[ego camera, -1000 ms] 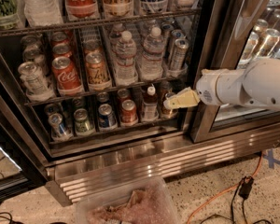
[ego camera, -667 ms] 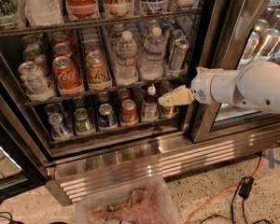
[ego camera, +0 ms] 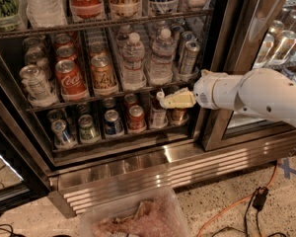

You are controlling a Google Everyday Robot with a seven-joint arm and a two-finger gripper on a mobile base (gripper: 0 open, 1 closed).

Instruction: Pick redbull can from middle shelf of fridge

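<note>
Reaching in from the right, your cream two-finger gripper (ego camera: 171, 99) sits at the front rail of the thin dark wire middle shelf (ego camera: 84, 99); it is empty, but you cannot tell whether it is open or closed. The slim silvery-blue redbull can (ego camera: 189, 58) stands upright at that shelf's right end.

The redbull can (ego camera: 189, 57), slim and silvery with blue-grey panels, stands upright at the right end of the middle shelf (ego camera: 113, 94), a dark wire rack inside the stainless fridge (ego camera: 163, 177); the tool (ego camera: 164, 98) hovers just below it, at the shelf's front rail
</note>
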